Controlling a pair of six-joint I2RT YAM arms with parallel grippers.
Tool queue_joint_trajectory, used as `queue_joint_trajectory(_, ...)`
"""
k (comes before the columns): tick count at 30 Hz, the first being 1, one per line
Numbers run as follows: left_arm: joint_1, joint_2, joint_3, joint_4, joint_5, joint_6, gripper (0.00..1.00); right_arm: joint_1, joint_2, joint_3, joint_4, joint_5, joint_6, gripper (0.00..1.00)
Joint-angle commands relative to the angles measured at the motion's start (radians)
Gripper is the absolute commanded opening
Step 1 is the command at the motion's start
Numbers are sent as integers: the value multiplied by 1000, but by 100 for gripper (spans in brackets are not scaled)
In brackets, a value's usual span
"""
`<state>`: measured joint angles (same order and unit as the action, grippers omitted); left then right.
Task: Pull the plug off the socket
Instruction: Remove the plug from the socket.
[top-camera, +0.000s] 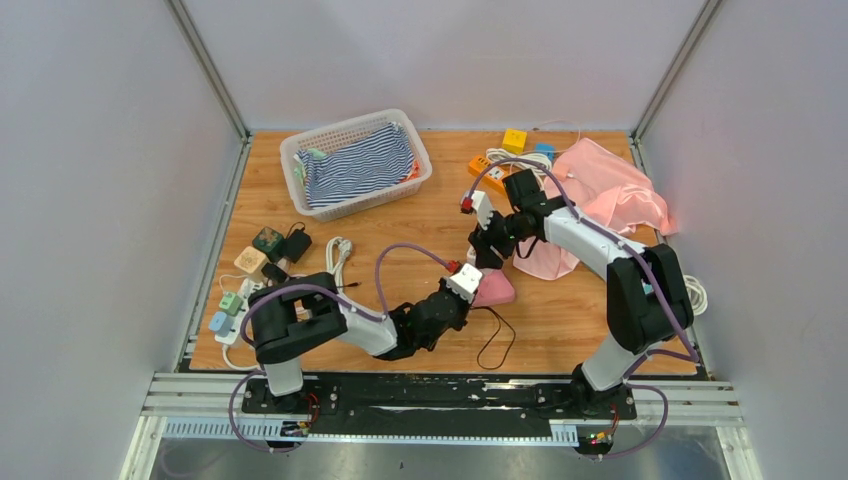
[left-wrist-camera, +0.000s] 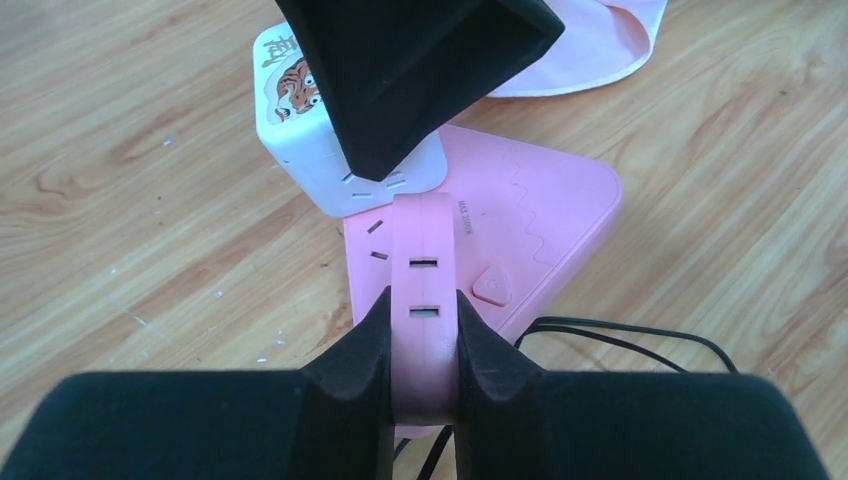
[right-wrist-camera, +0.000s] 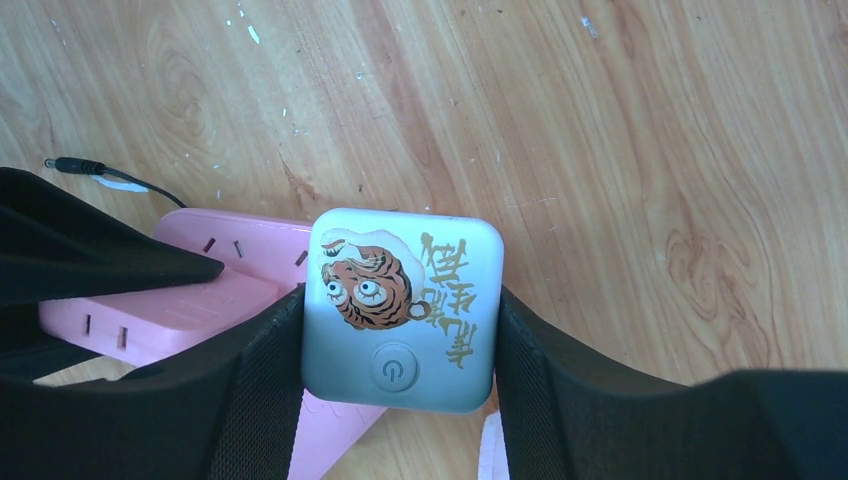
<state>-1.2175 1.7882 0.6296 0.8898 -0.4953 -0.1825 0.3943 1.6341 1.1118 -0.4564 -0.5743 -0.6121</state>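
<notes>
- The white cube plug (right-wrist-camera: 400, 300) has a cartoon tiger face on its top. Brown-gold Chinese characters run down beside the tiger, and a round power-symbol button sits below it.
- A side wall of the cube, seen from the left wrist, has a row of slots.
- The pink socket (left-wrist-camera: 540, 220) has small print beside its raised rib that starts with "MAX". The rest is too small to read.
- The pink socket lies flat near the middle of the bench (top-camera: 560, 320). Its slotted rib runs lengthwise, straight away from the left wrist camera.
- The cube stands at the far end of that rib and touches the pink body, with its printed face turned up. Its prongs are hidden.
- The left gripper (left-wrist-camera: 424, 330) is pressed together on the near end of the rib, one finger on each side.
- The right gripper (right-wrist-camera: 400, 345) pinches the cube from above, with its fingers flat against two opposite walls.
- A thin black cable (left-wrist-camera: 620, 335) loops on the bench just beside the pink socket.
</notes>
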Motion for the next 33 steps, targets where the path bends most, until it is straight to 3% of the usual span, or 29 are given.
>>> queue_joint_trajectory(1,2,-14,1,-4,-13,19,0,8,51,-23,-101,12,-8,0)
queue_joint_trajectory(4,123,-38,-55,55,216,-189,0,7,54,-21,-103,15,-8,0)
queue_joint_trajectory(6,157,-22,-104,181,272,-213,0,8,57,-20,-103,15,-8,0)
queue_joint_trajectory(8,139,-28,-107,175,238,-162,0,7,59,-21,-103,17,-9,0)
queue_joint_trajectory(11,14,-31,-70,126,-21,56,0,7,61,-21,-105,19,-11,0)
queue_joint_trajectory(13,-42,-5,-24,92,-118,149,0,7,62,-21,-106,21,-13,0)
queue_joint_trajectory(16,-31,-12,-20,67,-95,91,0,9,65,-24,-108,26,-22,0)
queue_joint_trajectory(21,108,-54,-114,159,160,-140,0,26,83,-28,-112,49,-39,0)
queue_joint_trajectory(25,104,-57,-140,234,123,-87,0,50,108,-30,-120,91,-60,0)
queue_joint_trajectory(30,-32,-28,-114,273,-134,150,0,67,125,-32,-122,121,-69,0)
queue_joint_trajectory(33,-35,-25,-98,240,-149,130,0,70,125,-33,-122,126,-71,0)
